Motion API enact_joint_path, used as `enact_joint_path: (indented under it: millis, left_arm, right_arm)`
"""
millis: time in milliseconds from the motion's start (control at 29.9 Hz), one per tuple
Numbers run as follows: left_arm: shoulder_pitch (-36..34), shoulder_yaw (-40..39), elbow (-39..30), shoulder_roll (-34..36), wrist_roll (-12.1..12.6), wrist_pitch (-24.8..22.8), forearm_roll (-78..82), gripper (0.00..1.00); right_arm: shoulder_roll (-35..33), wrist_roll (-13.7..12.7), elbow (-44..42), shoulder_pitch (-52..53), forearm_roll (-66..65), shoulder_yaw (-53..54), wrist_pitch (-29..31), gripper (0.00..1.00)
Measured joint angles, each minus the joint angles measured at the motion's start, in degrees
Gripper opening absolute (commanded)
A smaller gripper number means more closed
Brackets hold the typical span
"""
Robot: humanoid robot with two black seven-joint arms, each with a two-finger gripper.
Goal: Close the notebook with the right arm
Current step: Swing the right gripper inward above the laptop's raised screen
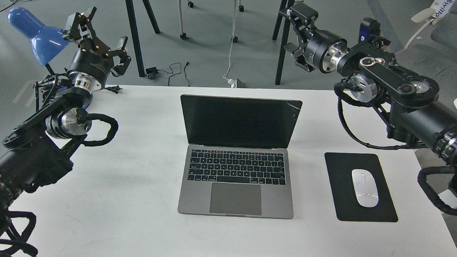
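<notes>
The notebook (236, 182) is a space-grey laptop standing open in the middle of the white table (127, 201), black screen upright and facing me. My right arm comes in from the right, reaching leftward above the table's far edge. Its gripper (294, 31) hangs open and empty in the air, behind and above the lid's top right corner, clear of the lid. My left gripper (97, 34) is open and empty, raised at the far left next to the blue lamp.
A blue desk lamp (36, 34) stands at the far left corner. A black mouse pad (385, 210) with a white mouse (364, 187) lies right of the notebook, under my right arm. Black table legs (282, 50) and cables stand on the floor behind.
</notes>
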Motion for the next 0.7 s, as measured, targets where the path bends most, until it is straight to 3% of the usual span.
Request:
enact_joint_path:
  millis: [703]
  left_arm:
    - [0.04, -0.04, 0.05, 0.00, 0.00, 0.00, -0.02, 1.00]
  right_arm:
    - [0.06, -0.63, 0.76, 0.25, 0.09, -8.26, 4.96, 1.00]
